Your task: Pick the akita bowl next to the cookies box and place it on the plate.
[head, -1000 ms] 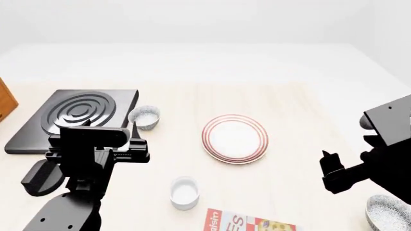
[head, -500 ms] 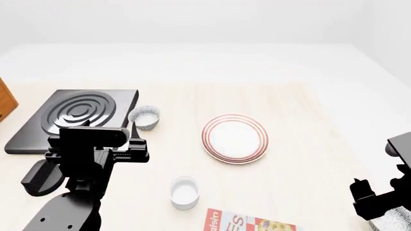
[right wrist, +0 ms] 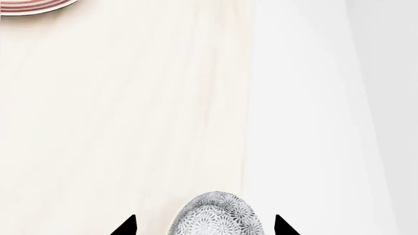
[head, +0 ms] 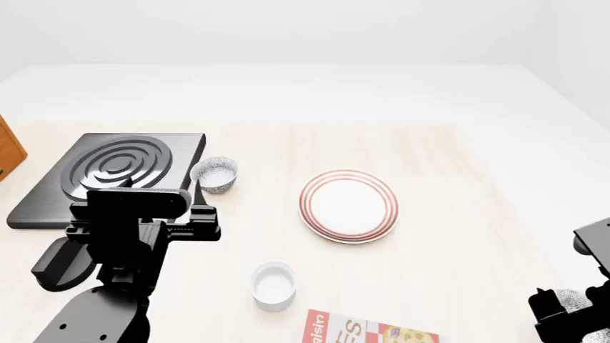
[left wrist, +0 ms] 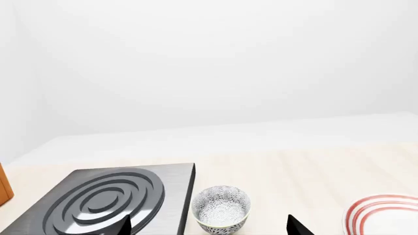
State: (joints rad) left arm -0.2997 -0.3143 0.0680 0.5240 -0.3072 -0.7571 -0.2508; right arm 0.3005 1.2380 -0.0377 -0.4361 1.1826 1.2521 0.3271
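The akita bowl (right wrist: 216,216), speckled grey and white, sits by the table's right edge, between the spread fingertips of my open right gripper (right wrist: 204,228). Nothing shows the fingers touching it. In the head view my right gripper (head: 561,314) hides most of that bowl (head: 575,299). The cookies box (head: 372,331) lies at the near edge, left of it. The red-ringed plate (head: 349,206) rests mid-table. My left gripper (left wrist: 210,228) is open, with a look-alike speckled bowl (left wrist: 221,208) just ahead of it.
A black stove plate (head: 114,171) with raised rings lies at the left, the look-alike bowl (head: 214,174) beside it. A plain white cup (head: 273,286) stands near the front. A brown cabinet corner (head: 8,150) shows far left. The table's right edge (right wrist: 251,122) runs close to the akita bowl.
My right arm has dropped towards the near right corner and now covers most of the bowl there. The left arm and the table's things have stayed put.
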